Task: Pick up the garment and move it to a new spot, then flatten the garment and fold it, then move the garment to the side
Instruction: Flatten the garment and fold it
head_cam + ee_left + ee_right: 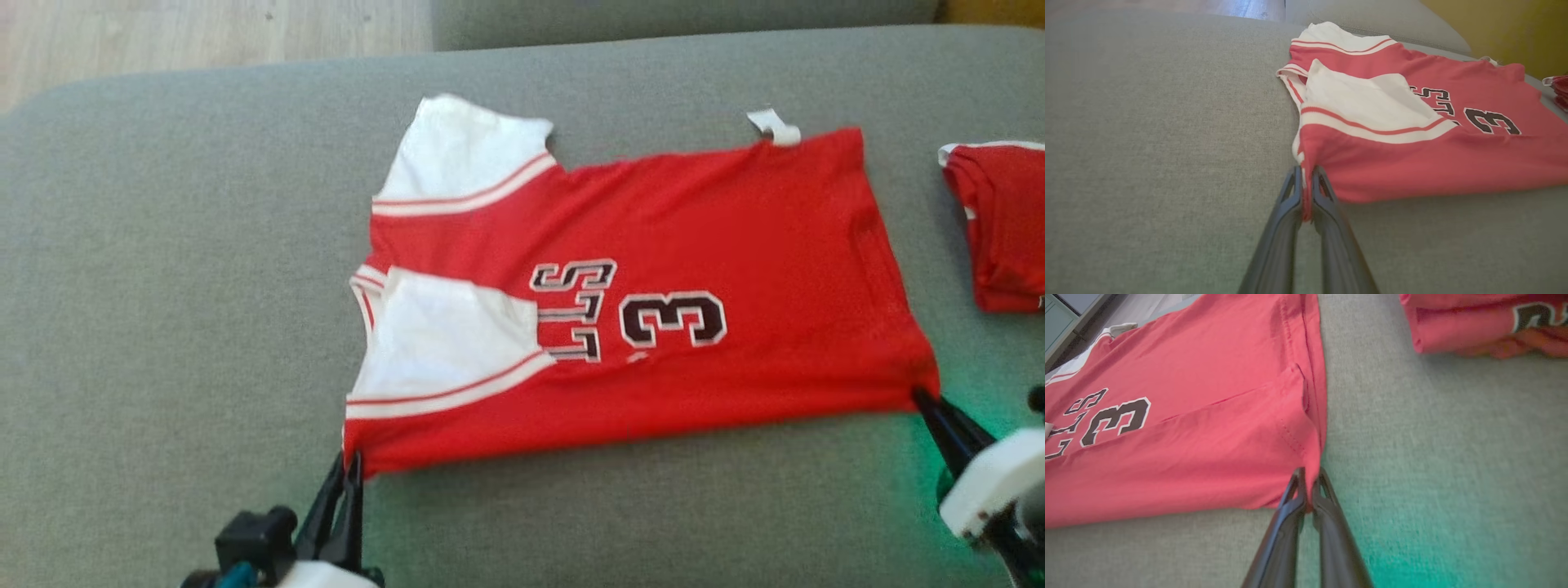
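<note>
jersey lies partly folded mid-sofa. left gripper and right gripper each pinch a near corner, jaws closed on cloth, likely folding it away.

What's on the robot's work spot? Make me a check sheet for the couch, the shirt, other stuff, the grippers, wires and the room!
Surface: grey cushion, fabric, jersey lies on it.
Job's things: jersey, red with white sleeves, partly folded, number up.
Clutter: red garment, folded, apart from the jersey.
Grippers: left gripper shut on the jersey's near sleeve-end corner; right gripper shut on its near hem corner.
Cables: nothing seen.
Surroundings: wood floor; yellow wall.
</note>
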Robot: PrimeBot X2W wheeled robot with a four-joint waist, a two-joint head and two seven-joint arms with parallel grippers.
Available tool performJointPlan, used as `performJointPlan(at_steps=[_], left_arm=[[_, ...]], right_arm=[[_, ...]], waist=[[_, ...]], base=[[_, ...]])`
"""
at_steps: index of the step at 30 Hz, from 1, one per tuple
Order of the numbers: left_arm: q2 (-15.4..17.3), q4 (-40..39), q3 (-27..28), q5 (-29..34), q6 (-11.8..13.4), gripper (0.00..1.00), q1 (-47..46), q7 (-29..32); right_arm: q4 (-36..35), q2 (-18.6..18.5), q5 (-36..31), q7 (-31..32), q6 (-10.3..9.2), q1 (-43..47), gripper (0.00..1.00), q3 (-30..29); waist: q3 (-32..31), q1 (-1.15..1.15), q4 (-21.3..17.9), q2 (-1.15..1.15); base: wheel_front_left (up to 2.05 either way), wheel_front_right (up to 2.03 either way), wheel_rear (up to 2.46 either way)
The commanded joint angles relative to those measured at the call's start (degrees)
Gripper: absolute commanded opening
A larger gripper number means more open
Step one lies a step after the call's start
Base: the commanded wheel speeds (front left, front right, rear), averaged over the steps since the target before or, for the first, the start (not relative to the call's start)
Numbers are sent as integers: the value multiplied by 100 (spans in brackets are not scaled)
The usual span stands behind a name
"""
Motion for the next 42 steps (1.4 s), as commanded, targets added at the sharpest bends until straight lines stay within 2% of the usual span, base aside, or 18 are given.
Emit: performJointPlan(at_steps=[1, 4, 5, 6, 7, 8, 9, 10, 16, 22, 27, 30, 33, 36, 42], left_arm=[[161, -226, 183, -42, 64, 0, -28, -9], [201, -272, 160, -84, 67, 0, 84, 36], [209, -272, 149, -91, 67, 0, 99, 56], [218, -262, 129, -92, 70, 15, 106, 91], [227, -254, 104, -95, 68, 42, 103, 144], [234, -256, 91, -101, 67, 79, 87, 190], [234, -256, 91, -101, 67, 79, 87, 190], [242, -265, 83, -101, 70, 100, 63, 228], [444, -516, 55, 99, -4, 100, -372, 409], [669, -743, 201, 405, -249, 100, -1780, 821], [763, -278, 280, 406, -884, 100, -3482, 1455], [726, 174, 297, 78, -1499, 100, -4417, 1924], [705, 720, 301, -244, -1955, 100, -5191, 2502], [718, 1299, 328, -406, -2180, 100, -5817, 2949], [754, 2429, 233, -501, -2332, 100, -6612, 3706]], right_arm=[[-163, -318, 59, -10, -5, 198, 0, -103], [-286, -333, 23, 39, -5, 417, 0, -230], [-316, -321, 1, 56, -5, 468, 6, -279], [-339, -305, -28, 74, -5, 513, 44, -326], [-345, -286, -71, 79, -5, 549, 100, -389], [-352, -260, -118, 75, -5, 572, 100, -459], [-352, -260, -118, 75, -5, 572, 100, -459], [-372, -231, -161, 87, -5, 592, 100, -520], [-659, -124, -492, -29, -5, 619, 100, -1024], [-1127, 52, -941, -62, -5, 521, 100, -1481], [-1590, 222, -1262, 137, -5, 302, 100, -1687], [-1836, 289, -1406, 260, -5, 133, 100, -1758], [-2008, 349, -1529, 338, -5, 12, 100, -1810], [-2167, 428, -1615, 389, -5, -60, 100, -1828], [-2347, 548, -1728, 456, -5, -151, 100, -1851]], waist=[[-65, 1, 21, 0], [-106, 1, 15, 0], [-117, 1, 11, 0], [-127, 1, 7, 0], [-136, 1, 2, 0], [-141, 1, -1, 0], [-141, 1, -1, 0], [-145, 1, -5, 0], [-22, 1, -50, 0], [433, 1, -124, 0], [935, 1, -271, 0], [1219, 1, -418, 0], [1458, 1, -553, 0], [1662, 1, -698, 0], [1961, 1, -942, 0]], base=[[0, 0, 0], [0, 0, 0], [0, 0, 0], [0, 0, 0], [0, 0, 0], [0, 0, 0], [0, 0, 0], [0, 0, 0], [0, 0, 0], [0, 0, 0], [0, 0, 0], [0, 0, 0], [0, 0, 0], [0, 0, 0], [0, 0, 0]])
